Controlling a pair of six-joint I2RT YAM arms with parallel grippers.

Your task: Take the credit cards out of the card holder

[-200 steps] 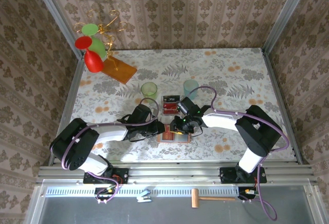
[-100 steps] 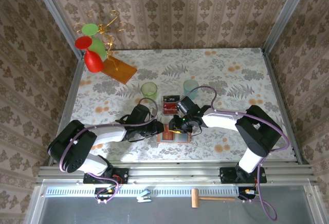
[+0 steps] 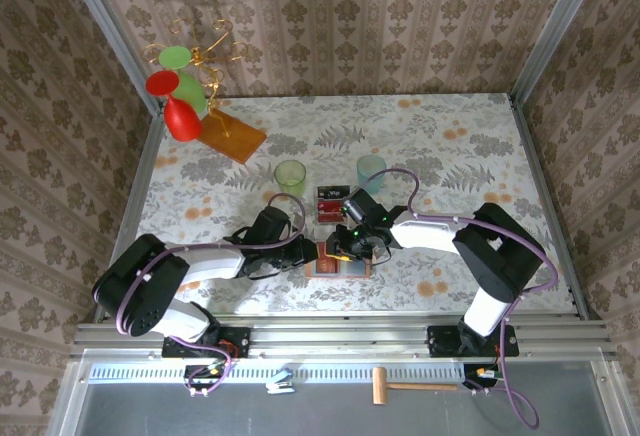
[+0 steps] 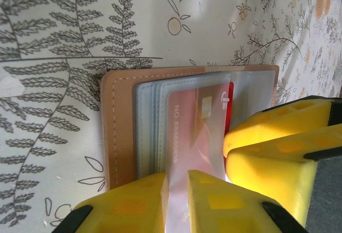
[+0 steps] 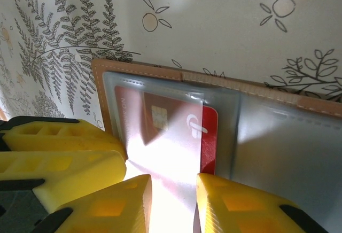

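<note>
Eight items for you, left to right.

1. Orange board (image 3: 232,134): flat at the far left of the table (image 3: 480,156), well apart from the work.
2. Green cup (image 3: 290,175): upright, beyond your left arm.
3. Left gripper (image 4: 177,201): fingers almost together, not yet closed, over a clear sleeve (image 4: 149,137).
4. Card holder (image 4: 117,131): tan leather, lying open and flat near the table's front edge, between both grippers. Its long axis runs left to right.
5. Red card (image 5: 209,137): inside the holder, part under the sleeve, with one red edge bare. Its long axis points toward your left fingers.
6. Dark card (image 3: 331,203): flat on the table just beyond the holder, between the cups.
7. Right gripper (image 5: 173,206): fingers slightly apart, astride the sleeve and the card's near end. You cannot tell whether they grip.
8. Blue cup (image 3: 371,169): upright, beyond your right gripper.
</note>
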